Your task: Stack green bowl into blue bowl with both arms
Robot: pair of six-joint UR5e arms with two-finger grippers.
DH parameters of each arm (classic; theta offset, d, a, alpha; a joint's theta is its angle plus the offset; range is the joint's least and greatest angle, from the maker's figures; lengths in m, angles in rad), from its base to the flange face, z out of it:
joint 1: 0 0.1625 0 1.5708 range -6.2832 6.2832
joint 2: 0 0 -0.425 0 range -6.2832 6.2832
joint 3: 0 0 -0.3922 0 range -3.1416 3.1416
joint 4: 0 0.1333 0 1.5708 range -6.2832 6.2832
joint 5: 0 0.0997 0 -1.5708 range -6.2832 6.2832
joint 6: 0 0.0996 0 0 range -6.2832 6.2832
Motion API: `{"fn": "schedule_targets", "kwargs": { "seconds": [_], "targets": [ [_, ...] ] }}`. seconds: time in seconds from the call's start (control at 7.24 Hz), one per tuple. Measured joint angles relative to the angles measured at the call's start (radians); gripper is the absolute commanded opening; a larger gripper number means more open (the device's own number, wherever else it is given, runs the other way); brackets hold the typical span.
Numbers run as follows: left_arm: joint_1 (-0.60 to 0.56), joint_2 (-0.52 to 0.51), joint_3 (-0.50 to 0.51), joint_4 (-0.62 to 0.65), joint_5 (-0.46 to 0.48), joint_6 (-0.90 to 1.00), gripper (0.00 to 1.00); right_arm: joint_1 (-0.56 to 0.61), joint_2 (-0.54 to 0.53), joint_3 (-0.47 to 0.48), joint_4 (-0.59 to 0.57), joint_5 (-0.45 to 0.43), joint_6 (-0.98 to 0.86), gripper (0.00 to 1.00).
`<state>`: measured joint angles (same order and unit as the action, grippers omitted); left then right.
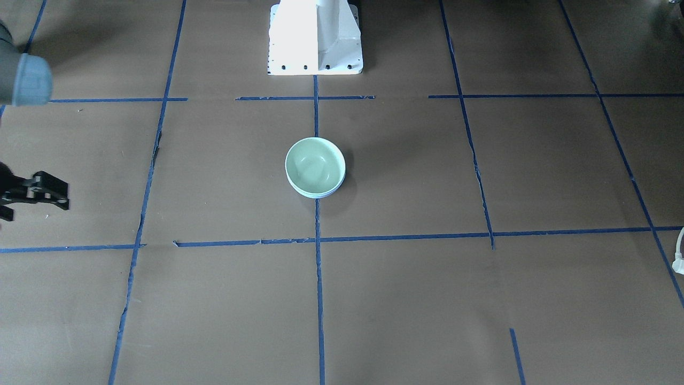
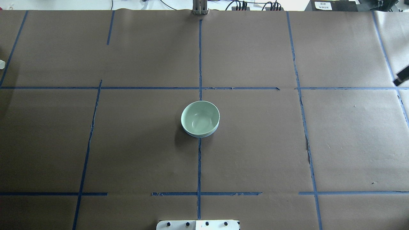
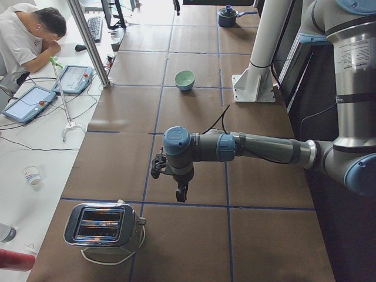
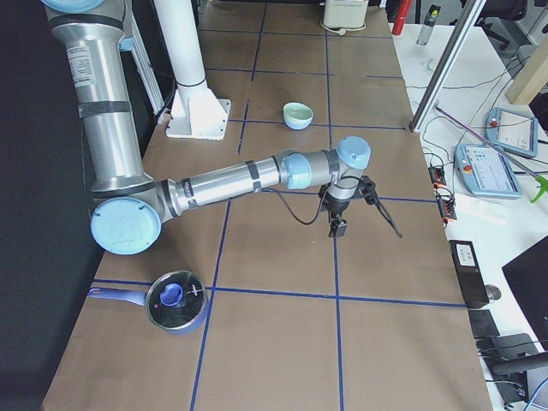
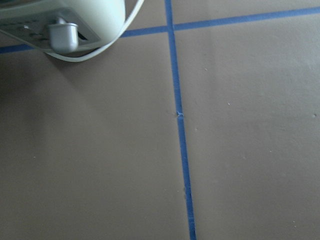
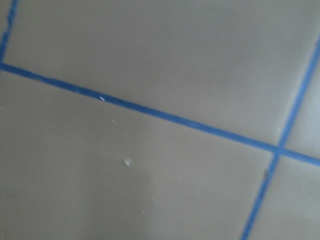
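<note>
Green bowl [image 1: 315, 166]: nested right down in the blue bowl [image 1: 327, 195]. It looks level, and only a thin pale edge of the blue one shows beneath it.
Blue bowl: flat on the desk [image 2: 127, 153], carrying the green one, with nothing touching either.
Why it sits so: I'd judge the stacking done. The pair stands on its own weight and needs no grip to hold it.
Left hand [image 3: 181, 192]: pointing down over bare desk, with a toaster [image 3: 103, 226] just beside it. I see nothing in it. Only the side view shows it, so I cannot tell if it is wide or narrow.
Bowls from the left hand: well apart, far along the desk beyond it, near the white pedestal [image 3: 254, 88].
Right hand [image 4: 336, 224]: also hanging fingers-down over bare desk, and it looks empty. It is cut off at the edge of the front view, so I cannot tell how wide it stands.
Bowls from the right hand: well apart again, up the desk past it and toward the pedestal side.
Why the arms are out there: my guess is that each is out at its own end to keep clear of the stack. The bowls lie between the two hands, within reach of neither.
</note>
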<state>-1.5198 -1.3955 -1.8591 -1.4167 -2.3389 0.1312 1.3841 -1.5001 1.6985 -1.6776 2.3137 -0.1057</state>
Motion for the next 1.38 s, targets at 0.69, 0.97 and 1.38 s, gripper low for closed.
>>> {"fn": "schedule_targets", "kwargs": {
  "seconds": [0.69,0.97,1.38],
  "targets": [
    [0.007,0.005,0.024,-0.003,-0.002,0.007,1.00,0.126,-0.254,0.018,0.099,-0.003,-0.071,1.00],
    [0.006,0.008,0.019,0.000,0.002,0.008,1.00,0.127,-0.255,0.019,0.115,-0.003,-0.059,1.00],
    [0.006,0.009,0.018,-0.002,0.000,0.009,1.00,0.127,-0.251,0.019,0.119,-0.002,-0.059,1.00]
  ]
}}
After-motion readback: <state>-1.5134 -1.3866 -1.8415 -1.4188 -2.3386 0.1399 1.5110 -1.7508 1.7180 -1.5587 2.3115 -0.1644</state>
